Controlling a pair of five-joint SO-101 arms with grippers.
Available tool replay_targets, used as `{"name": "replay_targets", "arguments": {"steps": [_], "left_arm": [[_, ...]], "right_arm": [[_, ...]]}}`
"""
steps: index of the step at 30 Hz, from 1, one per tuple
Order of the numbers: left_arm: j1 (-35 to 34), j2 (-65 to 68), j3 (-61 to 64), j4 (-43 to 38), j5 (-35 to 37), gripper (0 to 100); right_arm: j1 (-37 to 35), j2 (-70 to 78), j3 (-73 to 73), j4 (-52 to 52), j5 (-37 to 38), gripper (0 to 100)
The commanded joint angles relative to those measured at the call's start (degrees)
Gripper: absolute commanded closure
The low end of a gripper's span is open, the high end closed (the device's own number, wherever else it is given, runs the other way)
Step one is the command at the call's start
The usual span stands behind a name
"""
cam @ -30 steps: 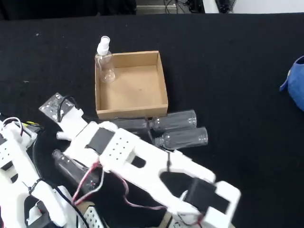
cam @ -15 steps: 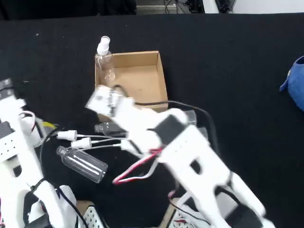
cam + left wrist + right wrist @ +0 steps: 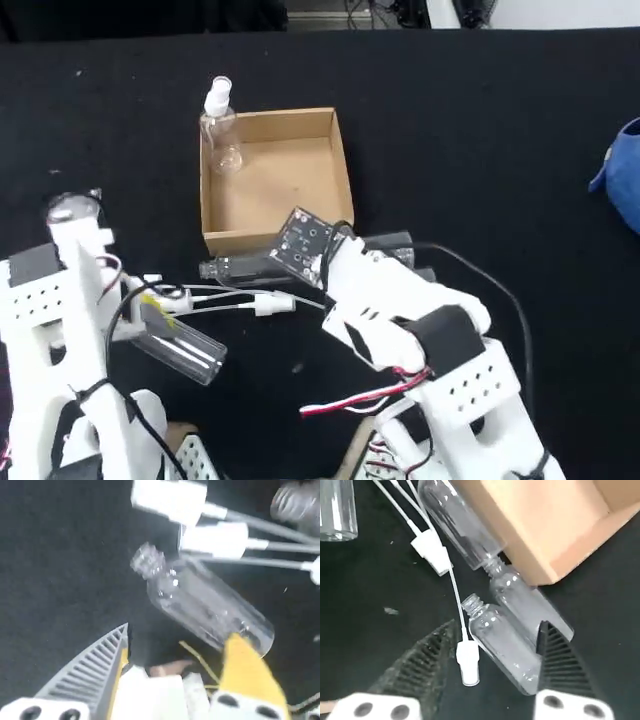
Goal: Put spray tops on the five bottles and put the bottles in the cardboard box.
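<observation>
Hovering part open over an uncapped bottle (image 3: 507,652), the right tool (image 3: 497,629) is risking snagging a loose spray top (image 3: 468,661); left tool (image 3: 177,635) is part open too.

Black table (image 3: 500,120), blue object (image 3: 623,185) at edge

High view: the right arm (image 3: 400,300) lies over the bottles (image 3: 392,241) just near-right of the cardboard box (image 3: 343,170). We see only their right ends and cannot count them. A blue object (image 3: 626,185) is cut off at the right edge; we cannot tell what it is. The left arm (image 3: 55,310) runs out past the near edge.

Left wrist view: spray tops (image 3: 172,497) and a threaded neck (image 3: 295,502) are clipped by the edge.

Right wrist view: the cardboard box and a corner bottle (image 3: 337,507) are cut off too.
</observation>
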Motion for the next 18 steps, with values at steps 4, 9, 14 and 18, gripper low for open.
{"name": "replay_targets", "arguments": {"steps": [4,9,14,18], "left_arm": [[-0.5,6.8,0.3,-1.8,-0.4,71],[-1.6,17.5,2.2,-6.7,-1.0,71],[-5.9,25.6,-2.9,-7.4,-1.0,73],[-9.1,27.1,-7.6,-6.2,-2.6,86]], "right_arm": [[1.1,2.1,0.7,-3.4,0.5,76.8],[1.1,2.6,0.6,-3.8,0.4,76.8],[1.1,2.4,0.7,-3.7,0.2,76.8],[1.1,2.4,0.7,-3.7,0.2,76.8]]}}
